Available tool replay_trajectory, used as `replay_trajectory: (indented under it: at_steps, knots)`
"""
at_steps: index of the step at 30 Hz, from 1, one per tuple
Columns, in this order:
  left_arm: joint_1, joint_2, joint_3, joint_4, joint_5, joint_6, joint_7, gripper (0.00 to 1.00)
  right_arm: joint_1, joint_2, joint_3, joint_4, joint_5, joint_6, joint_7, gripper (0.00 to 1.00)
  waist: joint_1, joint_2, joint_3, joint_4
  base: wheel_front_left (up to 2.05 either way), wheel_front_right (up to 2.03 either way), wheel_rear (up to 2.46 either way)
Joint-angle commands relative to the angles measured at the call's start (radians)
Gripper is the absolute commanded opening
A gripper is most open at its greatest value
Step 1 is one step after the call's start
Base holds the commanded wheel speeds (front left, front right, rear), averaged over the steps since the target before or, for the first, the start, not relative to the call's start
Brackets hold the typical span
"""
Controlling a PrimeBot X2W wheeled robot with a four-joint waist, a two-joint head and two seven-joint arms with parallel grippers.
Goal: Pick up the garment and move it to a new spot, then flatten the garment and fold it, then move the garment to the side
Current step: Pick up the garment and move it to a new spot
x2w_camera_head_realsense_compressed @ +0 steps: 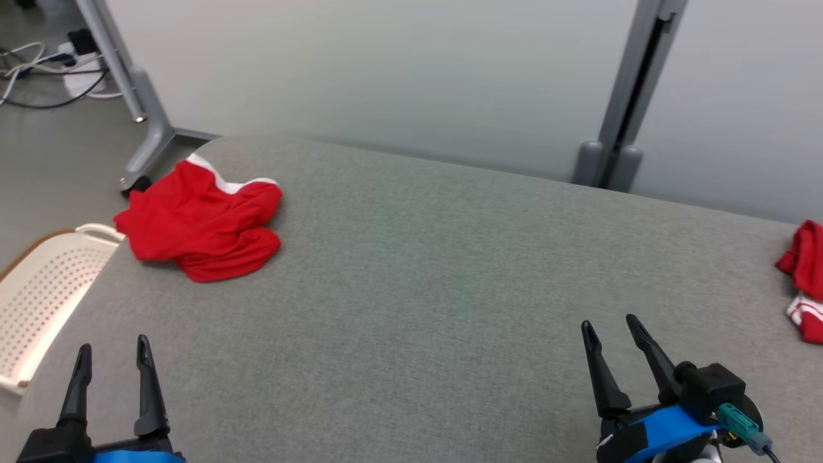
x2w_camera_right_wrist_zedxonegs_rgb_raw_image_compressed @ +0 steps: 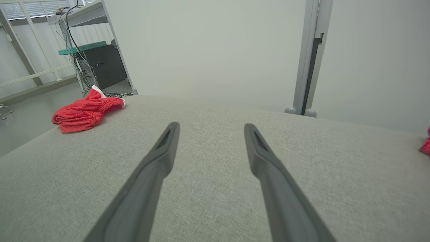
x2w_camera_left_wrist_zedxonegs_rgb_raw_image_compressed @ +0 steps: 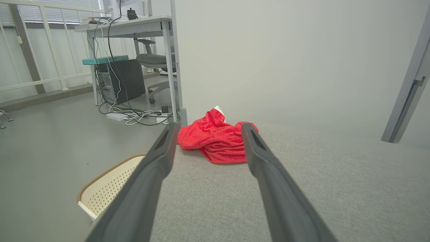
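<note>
A crumpled red garment (x2w_camera_head_realsense_compressed: 202, 222) with a white band lies at the far left corner of the grey table (x2w_camera_head_realsense_compressed: 424, 289). The left wrist view has the garment (x2w_camera_left_wrist_zedxonegs_rgb_raw_image_compressed: 216, 141) straight ahead between the fingers, some way off. It lies at the far left of the right wrist view (x2w_camera_right_wrist_zedxonegs_rgb_raw_image_compressed: 84, 114). My left gripper (x2w_camera_head_realsense_compressed: 112, 350) hovers open at the near left, empty. At the near right my right gripper (x2w_camera_head_realsense_compressed: 611, 325) is open too, holding nothing, with the bare table ahead of it.
A second red and white cloth (x2w_camera_head_realsense_compressed: 807, 276) lies at the table's right edge. A cream perforated basket (x2w_camera_head_realsense_compressed: 38, 302) stands beside the table's left edge, below it. Behind the table run a pale partition and grey posts (x2w_camera_head_realsense_compressed: 620, 96). A desk, cables and a chair (x2w_camera_left_wrist_zedxonegs_rgb_raw_image_compressed: 153, 62) stand beyond.
</note>
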Motion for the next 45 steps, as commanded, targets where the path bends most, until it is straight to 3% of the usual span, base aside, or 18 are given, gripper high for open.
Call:
replay_trajectory:
  at_steps: [1, 10, 19, 26, 32, 45]
  knots:
    - [-0.004, 0.000, 0.007, -0.009, -0.005, 0.007, -0.002, 1.00, -0.016, 0.003, 0.003, 0.000, -0.002, 0.000, -0.003, 1.00, 0.0000, 0.0000, 0.020, 0.032, 0.00, 0.00, 0.00]
    - [0.001, -0.008, 0.017, -0.019, -0.002, 0.007, -0.002, 1.00, -0.024, 0.006, 0.004, -0.003, -0.013, 0.000, -0.003, 1.00, 0.0000, 0.0000, 0.039, 0.124, 0.00, 0.00, 0.00]
    - [-0.003, -0.012, 0.031, -0.014, -0.002, 0.005, -0.002, 1.00, -0.028, 0.007, 0.011, 0.003, -0.018, 0.000, -0.003, 1.00, 0.0000, 0.0000, 0.043, 0.133, 0.00, 0.00, 0.00]
    - [-0.102, 0.005, 0.039, 0.028, -0.019, 0.001, -0.002, 1.00, -0.052, -0.013, 0.005, -0.009, -0.024, 0.000, -0.003, 1.00, 0.0000, 0.0000, 0.079, 0.091, 0.00, 0.00, 0.00]
    - [-0.280, 0.044, 0.068, 0.100, -0.056, -0.003, -0.002, 1.00, -0.089, -0.035, -0.010, -0.055, -0.045, 0.000, -0.003, 1.00, 0.0000, 0.0000, 0.146, 0.024, 0.00, 0.00, 0.00]
    - [-0.698, 0.228, 0.109, 0.332, -0.087, -0.009, -0.002, 1.00, -0.145, -0.119, -0.083, -0.209, -0.101, 0.000, 0.014, 1.00, 0.0000, 0.0000, 0.389, -0.163, 0.00, 0.00, 0.00]
